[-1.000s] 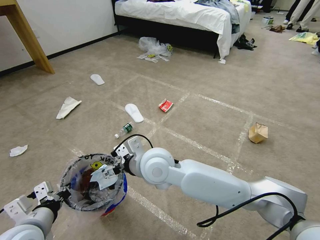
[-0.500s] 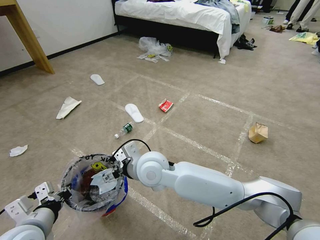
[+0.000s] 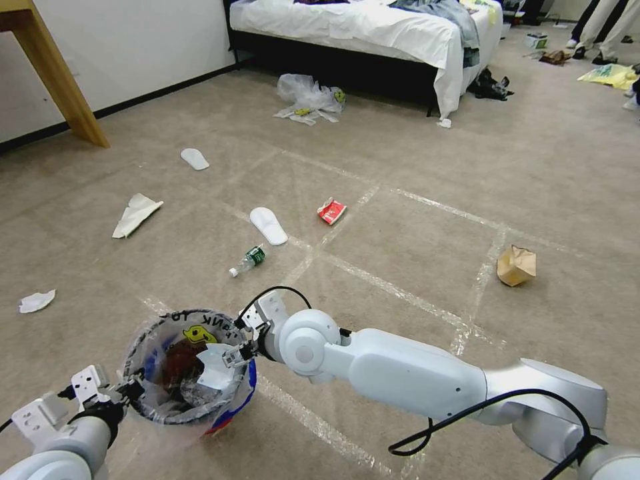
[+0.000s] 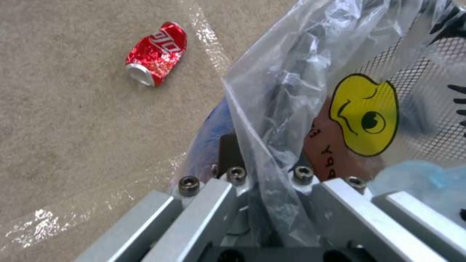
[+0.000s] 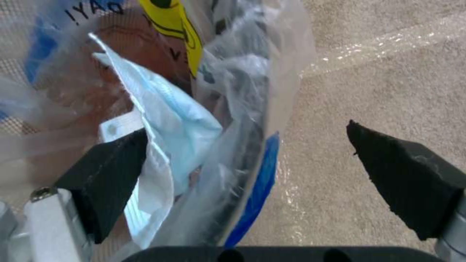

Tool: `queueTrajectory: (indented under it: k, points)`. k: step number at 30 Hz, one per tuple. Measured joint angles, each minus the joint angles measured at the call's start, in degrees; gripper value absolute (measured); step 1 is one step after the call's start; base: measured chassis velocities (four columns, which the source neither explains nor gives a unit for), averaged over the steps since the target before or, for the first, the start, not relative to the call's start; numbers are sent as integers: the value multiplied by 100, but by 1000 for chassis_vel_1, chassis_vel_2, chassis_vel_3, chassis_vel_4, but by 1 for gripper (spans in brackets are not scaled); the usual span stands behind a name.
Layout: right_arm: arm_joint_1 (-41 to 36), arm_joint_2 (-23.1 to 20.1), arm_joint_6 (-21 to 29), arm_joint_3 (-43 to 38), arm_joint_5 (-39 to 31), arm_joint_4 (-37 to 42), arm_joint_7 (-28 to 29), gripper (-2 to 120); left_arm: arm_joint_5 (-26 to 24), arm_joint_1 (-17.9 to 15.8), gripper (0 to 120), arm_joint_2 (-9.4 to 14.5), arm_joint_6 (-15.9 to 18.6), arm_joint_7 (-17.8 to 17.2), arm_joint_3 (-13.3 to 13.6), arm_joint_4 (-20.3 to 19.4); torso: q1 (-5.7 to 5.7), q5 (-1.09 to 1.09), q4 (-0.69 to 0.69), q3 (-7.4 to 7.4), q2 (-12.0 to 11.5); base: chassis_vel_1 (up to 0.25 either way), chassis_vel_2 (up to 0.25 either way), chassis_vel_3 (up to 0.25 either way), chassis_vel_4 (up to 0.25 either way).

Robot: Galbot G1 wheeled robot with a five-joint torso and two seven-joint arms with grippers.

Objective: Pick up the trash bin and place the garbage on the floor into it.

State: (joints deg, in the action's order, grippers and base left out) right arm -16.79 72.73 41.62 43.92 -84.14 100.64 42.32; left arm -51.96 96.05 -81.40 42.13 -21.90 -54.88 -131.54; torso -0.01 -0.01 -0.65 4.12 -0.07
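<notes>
The bin (image 3: 230, 400) is red with a blue band; its clear liner (image 4: 291, 91) carries black letters and a yellow face (image 4: 365, 113). The can (image 4: 156, 54) is red with white script. The carpet (image 3: 413, 167) is beige, crossed by shiny tape lines. Slippers (image 3: 268, 225) white, bag (image 3: 515, 265) brown, bottle (image 3: 248, 260) green-labelled.
</notes>
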Motion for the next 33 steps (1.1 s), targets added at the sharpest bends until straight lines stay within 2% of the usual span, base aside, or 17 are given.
queueTrajectory:
  k: [20,27,33]
  points:
    - [-129,-2,-106,-303,-247,434,180,100,13,21,1,17,0,5,-4,-22,0,0,0,0,0,0,0,0,0]
    - [-191,-10,-179,-601,-256,434,10,100,21,20,1,6,0,5,15,-28,0,0,0,0,0,0,0,0,0]
    - [-344,-81,-138,-673,-658,503,161,100,32,11,1,-2,1,2,21,-24,0,0,0,0,0,0,0,0,0]
